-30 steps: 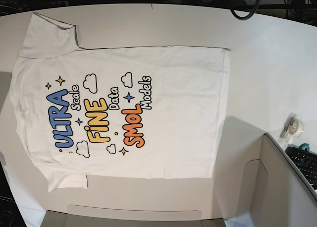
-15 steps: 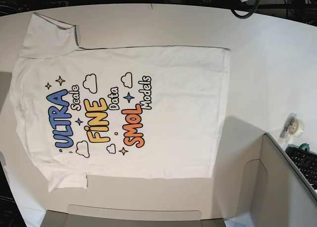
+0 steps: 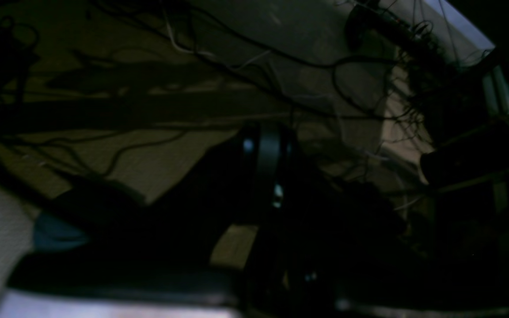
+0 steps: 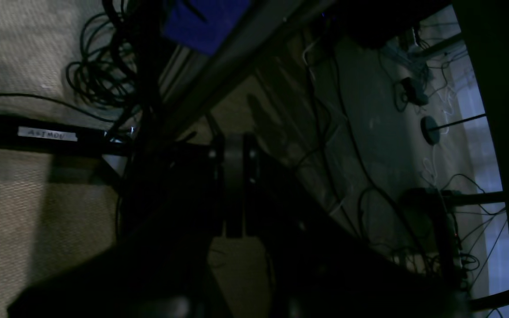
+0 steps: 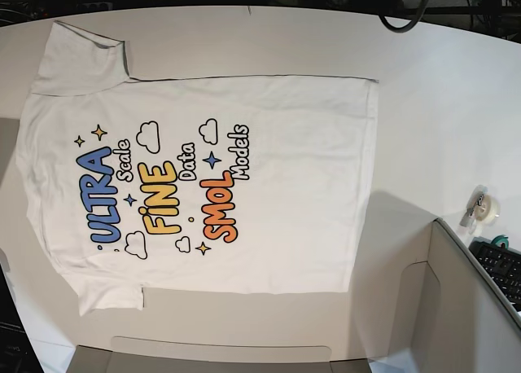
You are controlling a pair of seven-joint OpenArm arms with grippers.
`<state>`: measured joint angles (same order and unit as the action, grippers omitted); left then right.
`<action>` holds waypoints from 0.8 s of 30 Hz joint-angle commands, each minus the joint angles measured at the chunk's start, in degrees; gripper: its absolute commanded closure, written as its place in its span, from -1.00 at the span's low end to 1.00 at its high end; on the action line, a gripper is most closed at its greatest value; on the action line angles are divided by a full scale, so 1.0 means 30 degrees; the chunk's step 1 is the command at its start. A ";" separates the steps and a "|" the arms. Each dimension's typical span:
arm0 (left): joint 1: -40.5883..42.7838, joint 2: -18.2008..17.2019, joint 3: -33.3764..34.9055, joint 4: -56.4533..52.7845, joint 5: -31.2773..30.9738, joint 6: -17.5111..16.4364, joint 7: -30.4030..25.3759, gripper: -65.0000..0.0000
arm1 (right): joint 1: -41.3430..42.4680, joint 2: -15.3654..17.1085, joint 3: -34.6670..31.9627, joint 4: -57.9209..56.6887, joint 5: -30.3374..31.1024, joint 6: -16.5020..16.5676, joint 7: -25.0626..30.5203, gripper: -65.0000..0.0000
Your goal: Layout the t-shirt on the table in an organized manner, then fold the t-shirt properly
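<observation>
T-shirt spread flat on table, keyboard beyond table's lower-right edge

T-shirt print, read sideways in base view: "ULTRA" blue, "Scale" black, "FINE" yellow, "Data" black, "SMOL" orange, "Models" black. White label on a dark bar, right wrist view: lettering small, looks like "ASIMOV".
</observation>
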<state>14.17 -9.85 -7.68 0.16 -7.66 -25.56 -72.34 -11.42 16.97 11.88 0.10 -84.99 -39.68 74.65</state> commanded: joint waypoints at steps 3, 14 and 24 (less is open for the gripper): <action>0.0565 -0.0073 -0.0062 -0.0055 -0.0040 -0.0080 -0.0635 1.00 | -0.0164 0.0277 0.0040 -0.0033 -0.0003 -0.0106 0.0479 1.00; 0.0477 -0.0015 -0.0062 -0.0055 -0.0040 -0.0080 -0.0635 1.00 | -0.0223 0.0247 0.0040 -0.0033 -0.0003 -0.0106 0.0449 1.00; -0.0490 0.0308 -0.0062 -0.0055 -0.0040 -0.0080 -0.0665 1.00 | 0.0451 0.0042 -0.0048 -0.0033 -0.0003 -0.0106 0.0449 1.00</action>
<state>12.08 -8.99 -7.68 -0.01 -7.79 -25.56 -72.31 -9.63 16.60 11.81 0.01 -85.12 -39.68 74.63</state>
